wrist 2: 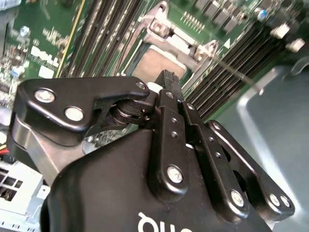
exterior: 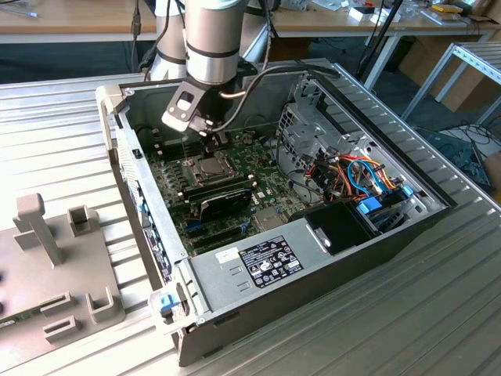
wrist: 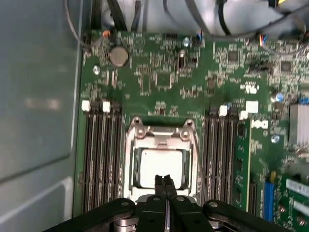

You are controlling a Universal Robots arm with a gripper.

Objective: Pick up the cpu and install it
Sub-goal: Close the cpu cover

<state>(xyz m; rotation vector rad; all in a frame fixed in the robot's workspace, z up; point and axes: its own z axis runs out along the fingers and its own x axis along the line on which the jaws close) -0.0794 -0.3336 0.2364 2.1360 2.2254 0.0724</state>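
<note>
The cpu (wrist: 159,162), a flat silver-grey square, lies inside the metal socket frame (wrist: 131,145) on the green motherboard (wrist: 159,77). It also shows in the second wrist view as the cpu (wrist 2: 155,64) and in the exterior view as the cpu (exterior: 210,166). My gripper (wrist: 164,180) hovers just over the chip's edge, its two black fingers pressed together and shut with nothing between them. In the exterior view the gripper (exterior: 213,144) hangs straight above the socket inside the open computer case (exterior: 117,117). The black fingertips (wrist 2: 167,77) point down at the chip.
Empty memory slots (wrist: 99,154) flank the socket on both sides. A black expansion card (exterior: 225,199) sits just in front of the socket, then the power supply (exterior: 262,262). Coloured cables (exterior: 356,174) fill the drive bay at the exterior view's right. A grey fixture (exterior: 51,266) stands outside the case.
</note>
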